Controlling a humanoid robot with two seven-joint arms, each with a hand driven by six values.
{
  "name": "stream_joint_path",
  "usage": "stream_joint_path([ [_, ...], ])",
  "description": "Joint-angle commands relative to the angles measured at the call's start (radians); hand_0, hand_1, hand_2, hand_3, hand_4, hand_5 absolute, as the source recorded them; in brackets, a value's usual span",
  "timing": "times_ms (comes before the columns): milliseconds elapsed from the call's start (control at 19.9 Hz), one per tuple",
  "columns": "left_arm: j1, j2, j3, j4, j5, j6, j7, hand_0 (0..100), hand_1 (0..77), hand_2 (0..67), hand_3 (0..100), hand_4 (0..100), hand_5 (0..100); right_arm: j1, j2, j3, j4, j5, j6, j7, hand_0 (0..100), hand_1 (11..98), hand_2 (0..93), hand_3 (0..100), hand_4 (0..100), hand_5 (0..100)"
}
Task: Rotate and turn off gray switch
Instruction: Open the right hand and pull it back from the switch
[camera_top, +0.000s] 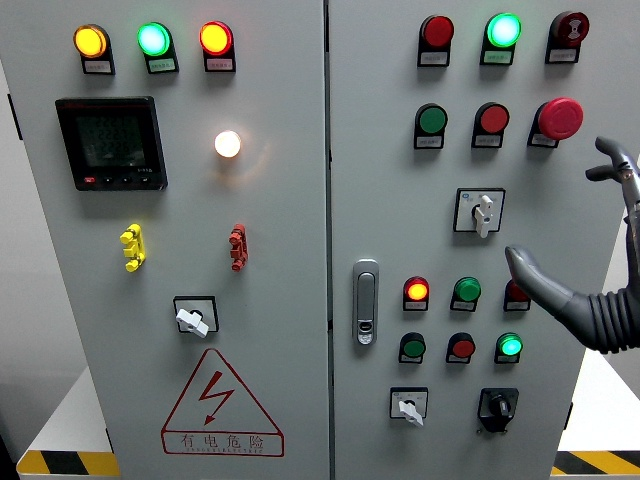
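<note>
A gray rotary switch (481, 212) sits on a square plate in the middle of the right cabinet door, its white handle pointing roughly straight down. My right hand (560, 208) comes in from the right edge and hovers just to the right of that switch without touching it. Its fingers are spread and hold nothing: the thumb (524, 270) reaches below the switch and a finger (612, 158) curls above. My left hand is out of sight.
Two similar gray switches sit lower: one on the left door (194, 318), one at the bottom of the right door (408, 406), beside a black knob (497, 407). A red mushroom button (560, 118), lit lamps and push buttons surround the switch. The door handle (366, 301) is near the seam.
</note>
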Motion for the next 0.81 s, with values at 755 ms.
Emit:
stream_joint_path([
  [755, 0.000, 0.000, 0.000, 0.000, 0.000, 0.000, 0.000, 88, 0.0, 13.3, 19, 8, 11, -0.101, 0.0050, 0.051, 0.124, -0.044, -0.003, 0.175, 0, 39.2, 8.9, 13, 9, 18],
])
